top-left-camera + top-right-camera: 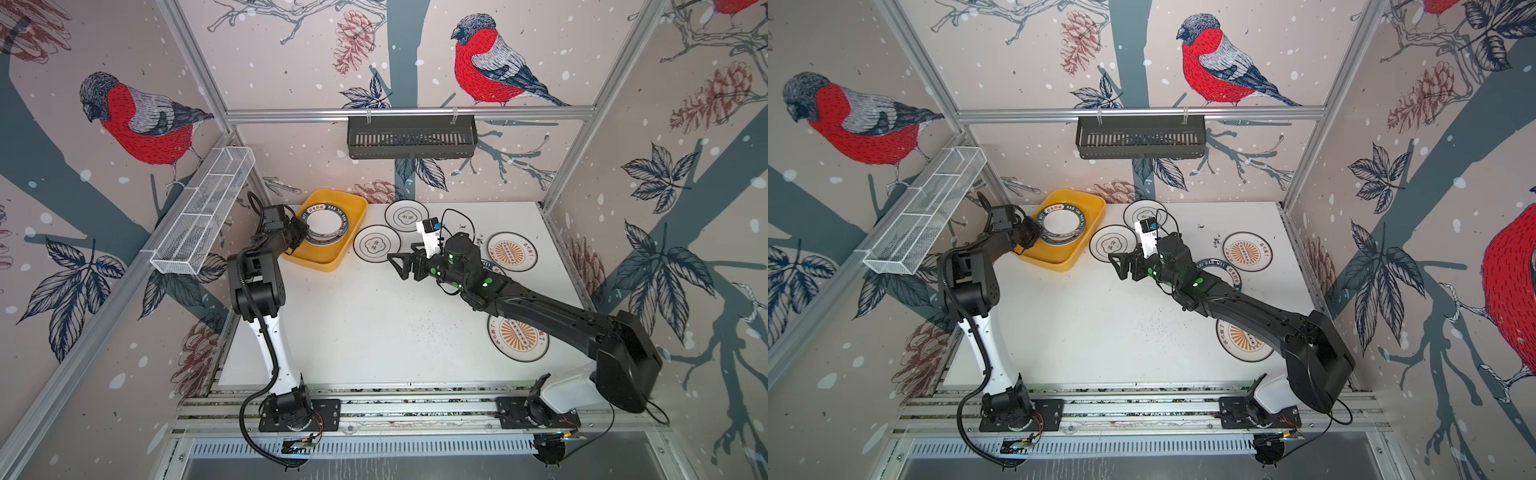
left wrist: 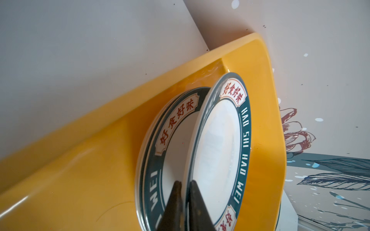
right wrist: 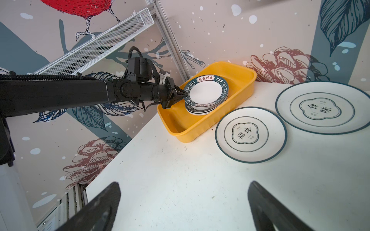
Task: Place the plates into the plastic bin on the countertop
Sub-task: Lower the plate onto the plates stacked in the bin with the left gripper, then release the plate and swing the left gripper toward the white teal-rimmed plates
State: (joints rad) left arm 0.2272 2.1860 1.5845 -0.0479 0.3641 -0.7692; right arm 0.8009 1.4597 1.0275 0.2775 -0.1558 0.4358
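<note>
The yellow plastic bin (image 1: 316,264) (image 1: 1054,264) (image 3: 200,128) stands at the back left of the white countertop (image 1: 365,324). In it lies a stack of green-rimmed plates (image 2: 176,120) (image 3: 200,112). The top green-rimmed plate (image 1: 325,226) (image 1: 1061,223) (image 2: 218,144) (image 3: 206,94) tilts up off the stack, and my left gripper (image 1: 304,233) (image 2: 185,183) (image 3: 183,94) is shut on its rim. My right gripper (image 1: 397,266) (image 1: 1117,266) (image 3: 184,186) hangs open and empty over bare countertop. Two flower-emblem plates (image 1: 377,244) (image 1: 406,216) (image 3: 250,134) lie just beyond it.
Two orange sunburst plates (image 1: 512,251) (image 1: 519,336) lie at the right. Another green-rimmed plate (image 1: 1229,274) shows partly under the right arm. A black slatted basket (image 1: 411,137) hangs on the back wall. A white wire-mesh basket (image 1: 208,208) hangs on the left wall.
</note>
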